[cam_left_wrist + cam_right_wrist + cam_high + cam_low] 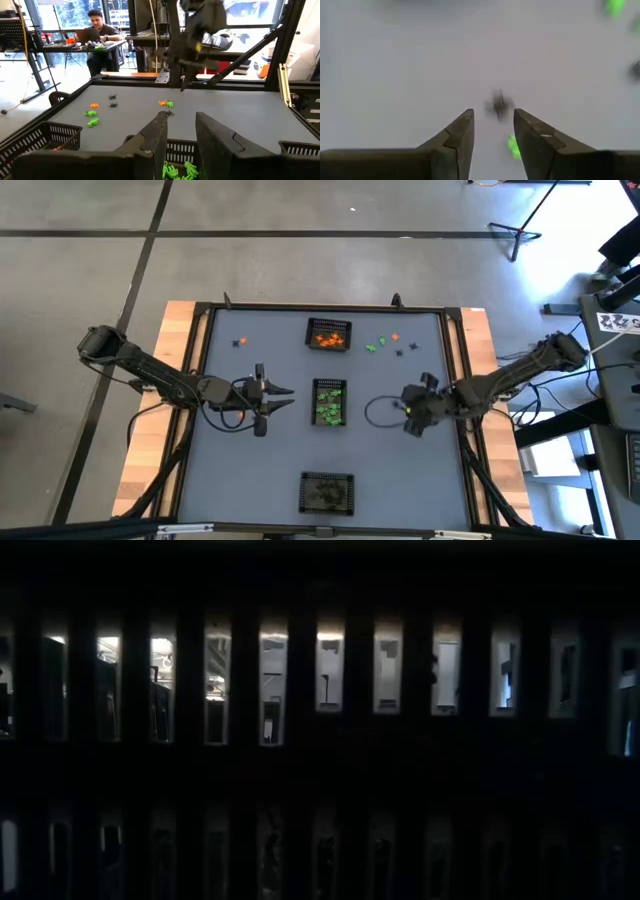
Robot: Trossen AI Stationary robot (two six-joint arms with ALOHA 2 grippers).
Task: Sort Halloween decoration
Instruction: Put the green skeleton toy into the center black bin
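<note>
Grey table (250, 460) carries three mesh baskets in a line down its middle: one with orange trinkets (328, 336), one with green trinkets (329, 402), one with dark pieces (327, 492). Loose trinkets (385, 343) lie on the far right part, and two orange pieces and a dark one on the far left. Right gripper (492, 127) hangs low over the table right of the green basket, jaws spread a little, with a black trinket (498, 104) just ahead of them and a green one (513, 145) beside one finger. Left gripper (180, 132) waits left of the green basket, jaws spread. Risk, I think: the fingers can take both pieces together, or push the tiny black one away
</note>
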